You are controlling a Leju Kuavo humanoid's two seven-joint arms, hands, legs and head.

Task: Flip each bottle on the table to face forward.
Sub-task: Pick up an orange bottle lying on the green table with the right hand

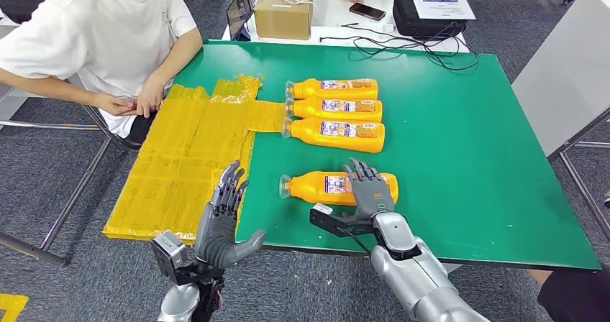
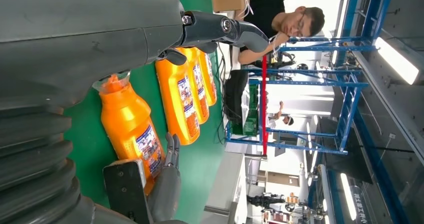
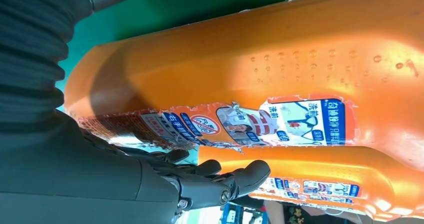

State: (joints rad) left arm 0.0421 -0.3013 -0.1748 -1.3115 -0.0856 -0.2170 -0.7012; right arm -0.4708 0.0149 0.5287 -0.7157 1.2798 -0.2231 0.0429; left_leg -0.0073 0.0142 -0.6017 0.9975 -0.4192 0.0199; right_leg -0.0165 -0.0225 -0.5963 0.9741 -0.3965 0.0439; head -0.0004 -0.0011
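Note:
Four orange bottles lie on their sides on the green table (image 1: 460, 157), caps pointing left. Three lie side by side at the back (image 1: 334, 88) (image 1: 338, 109) (image 1: 338, 134), labels up. The fourth bottle (image 1: 316, 187) (image 2: 130, 129) (image 3: 280, 64) lies alone nearer to me. My right hand (image 1: 368, 189) (image 3: 150, 184) rests across its base end, and its fingers (image 3: 220, 181) reach straight over the far side without closing. My left hand (image 1: 226, 218) hovers at the table's front edge, left of that bottle, with its fingers (image 2: 220, 29) spread and nothing in it.
A crinkled yellow sheet (image 1: 187, 157) covers the table's left part. A person in a white shirt (image 1: 108, 34) sits at the far left corner. Behind the table are a cardboard box (image 1: 284, 9), a phone (image 1: 367, 11), a black bag (image 1: 424, 13) and cables.

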